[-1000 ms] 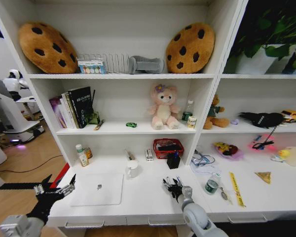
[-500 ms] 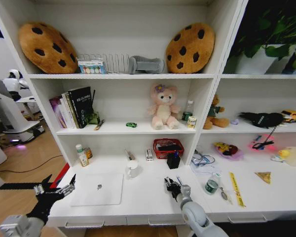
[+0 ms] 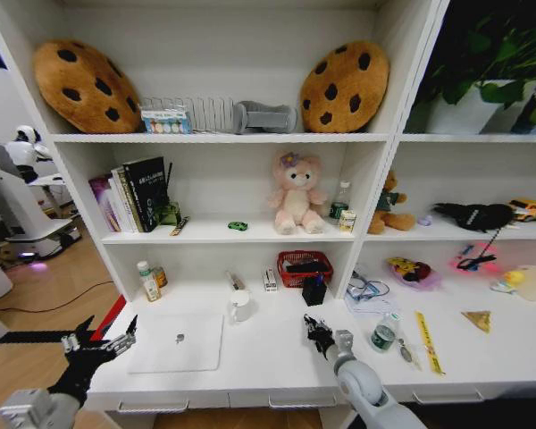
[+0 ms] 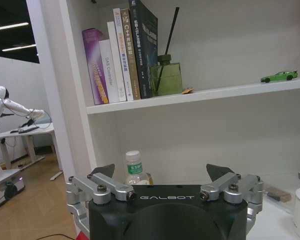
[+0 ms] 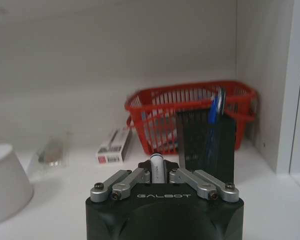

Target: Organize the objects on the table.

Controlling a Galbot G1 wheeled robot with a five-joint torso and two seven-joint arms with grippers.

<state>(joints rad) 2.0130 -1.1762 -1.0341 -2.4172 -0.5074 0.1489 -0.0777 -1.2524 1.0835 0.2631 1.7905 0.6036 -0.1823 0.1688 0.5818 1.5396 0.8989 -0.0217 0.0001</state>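
My right gripper [image 3: 319, 333] hovers over the white table [image 3: 268, 357], shut on a pen [image 5: 156, 166] that stands up between its fingers. Just beyond it is a black pen holder [image 5: 206, 138] with a blue pen [image 5: 213, 109] inside. My left gripper [image 3: 107, 336] is open and holds nothing, off the table's left end beside the silver laptop [image 3: 179, 341]. A white-capped bottle [image 3: 147, 281] stands at the back left, and the left wrist view shows this bottle [image 4: 134, 167] too. A tiny green toy car [image 3: 238, 226] sits on the shelf above.
A red basket [image 3: 305, 267] stands behind the pen holder [image 3: 314, 290], with a white mug [image 3: 240, 306] to its left. A small bottle [image 3: 384, 332], yellow strip [image 3: 427, 341] and cables lie at the right. Books [image 3: 134, 192] and a pink plush bear [image 3: 297, 193] occupy the shelf.
My right gripper has moved a little to the right and farther in, toward the black pen holder, and has closed on the pen. The left arm has not moved.
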